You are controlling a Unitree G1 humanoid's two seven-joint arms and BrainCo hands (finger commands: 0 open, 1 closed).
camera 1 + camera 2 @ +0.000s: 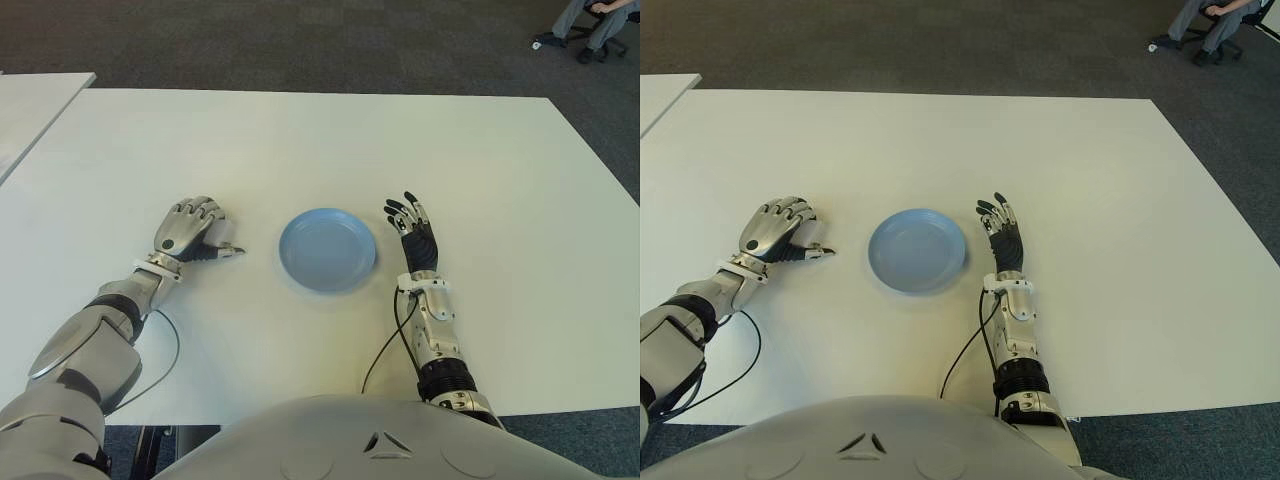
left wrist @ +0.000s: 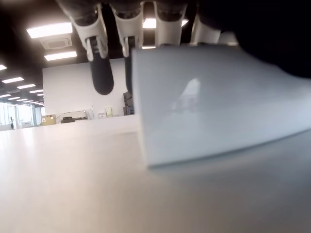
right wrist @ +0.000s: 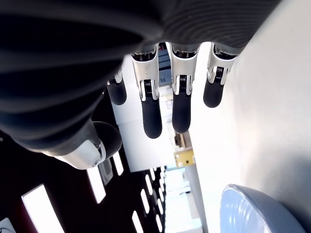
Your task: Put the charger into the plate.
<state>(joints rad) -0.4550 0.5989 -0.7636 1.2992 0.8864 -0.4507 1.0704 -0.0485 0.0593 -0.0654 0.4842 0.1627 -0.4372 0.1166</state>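
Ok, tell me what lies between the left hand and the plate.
Only bare table, as the left eye view shows. The left hand is curled over the white charger; the plate is empty.

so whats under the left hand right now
A white charger, sitting on the table with the left hand curled over it. Its top is covered by the fingers.

Left silver metal robot hand (image 1: 190,228) palm down, fingers curled closed over white block charger (image 2: 214,97). Right black-and-silver robot hand (image 1: 412,232) flat, fingers extended, holding nothing.
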